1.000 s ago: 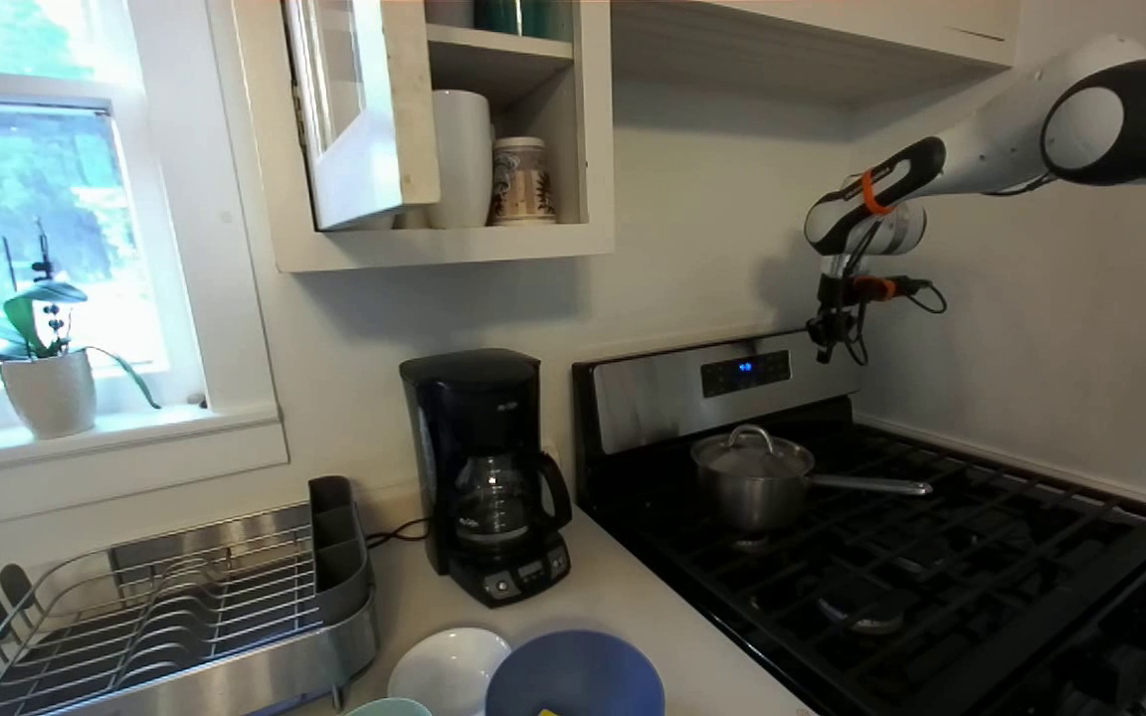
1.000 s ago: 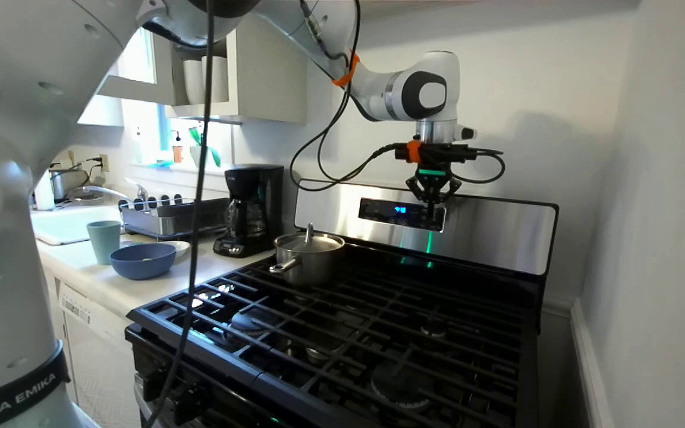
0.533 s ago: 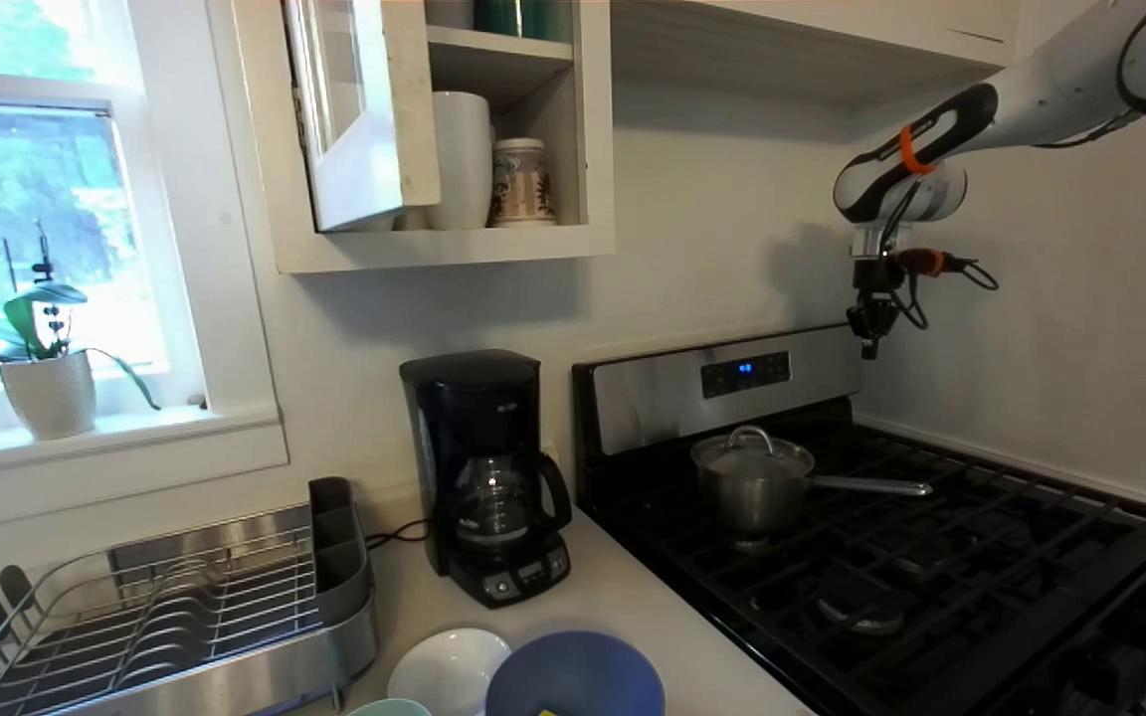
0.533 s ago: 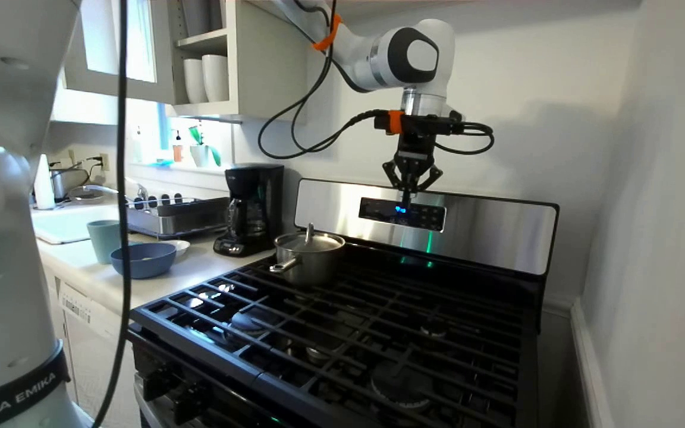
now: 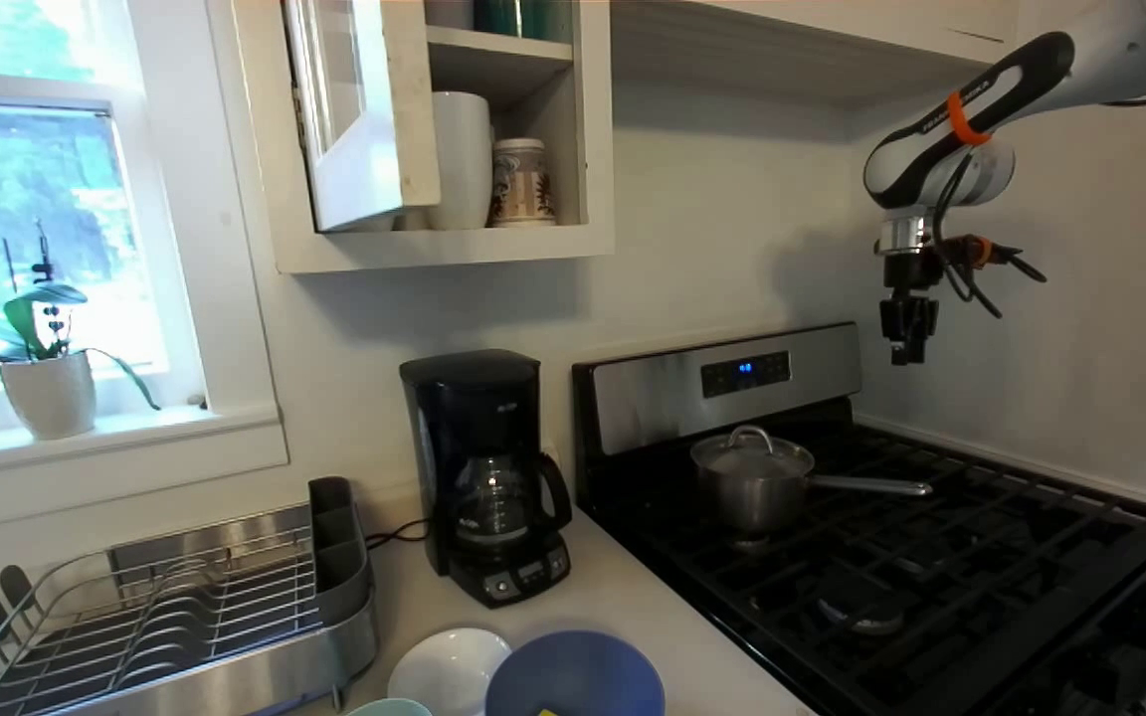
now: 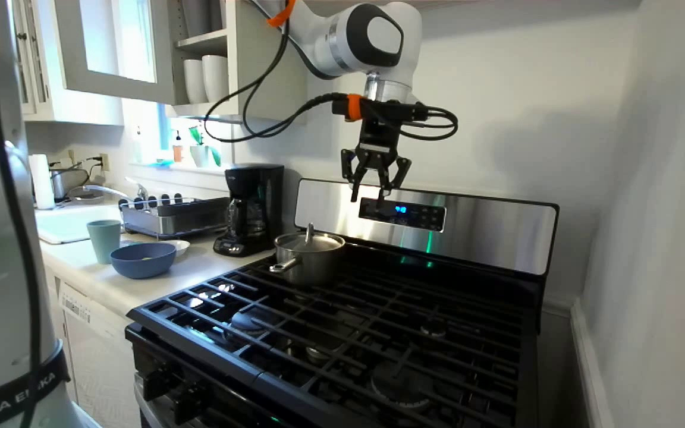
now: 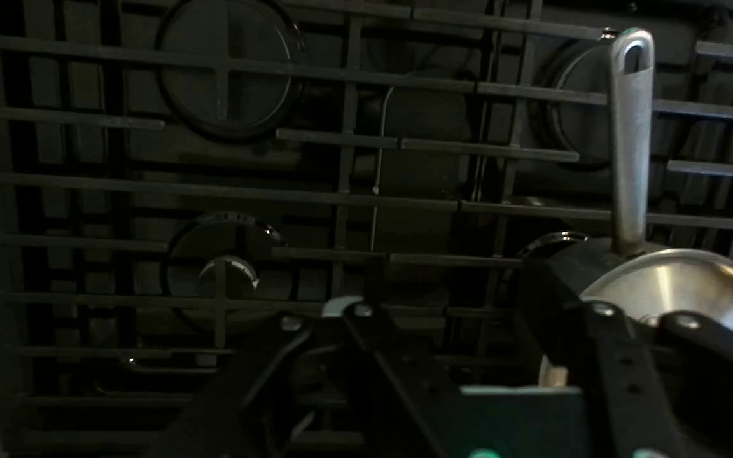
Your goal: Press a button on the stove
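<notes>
The stove is a steel range with black grates, seen in both exterior views. Its raised back panel carries a dark control strip with a lit blue display. The buttons beside the display are too small to make out. My gripper points down, its fingers apart and nothing between them. In an exterior view the gripper hangs in the air above the cooktop, in front of the panel and apart from it. From the wrist, black grates show below the open gripper.
A lidded steel pot stands on a back burner; its handle reaches toward the stove's front. A black coffee maker, blue bowl and dish rack are on the counter. An open-doored cabinet hangs above the counter.
The gripper has drawn back from the panel, away from the right part of the control strip. Its fingers were together a second ago and have spread apart.
</notes>
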Controlling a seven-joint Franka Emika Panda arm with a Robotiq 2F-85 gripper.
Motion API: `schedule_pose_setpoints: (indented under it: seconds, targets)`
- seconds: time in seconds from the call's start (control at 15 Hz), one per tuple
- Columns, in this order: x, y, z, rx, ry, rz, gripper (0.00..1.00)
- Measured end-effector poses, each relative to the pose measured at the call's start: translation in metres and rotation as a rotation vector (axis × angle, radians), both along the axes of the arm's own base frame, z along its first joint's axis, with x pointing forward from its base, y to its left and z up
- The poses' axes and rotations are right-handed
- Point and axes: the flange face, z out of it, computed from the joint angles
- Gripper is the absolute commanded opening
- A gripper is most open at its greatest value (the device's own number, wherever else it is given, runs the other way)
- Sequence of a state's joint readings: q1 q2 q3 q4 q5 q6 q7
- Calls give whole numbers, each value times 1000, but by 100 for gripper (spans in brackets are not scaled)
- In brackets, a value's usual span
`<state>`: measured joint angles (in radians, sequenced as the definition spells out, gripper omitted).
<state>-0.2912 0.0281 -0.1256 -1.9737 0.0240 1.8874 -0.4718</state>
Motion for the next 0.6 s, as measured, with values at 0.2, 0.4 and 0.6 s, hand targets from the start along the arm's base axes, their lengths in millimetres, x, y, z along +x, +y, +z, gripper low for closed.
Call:
schedule_pose_setpoints:
  seconds: [0.2,0.4,0.6]
  targets:
    - [-26,17,9,-37,3,19,100]
    - [-47,25,23,-82,-1,48,100]
    - [-61,27,33,-105,3,83,100]
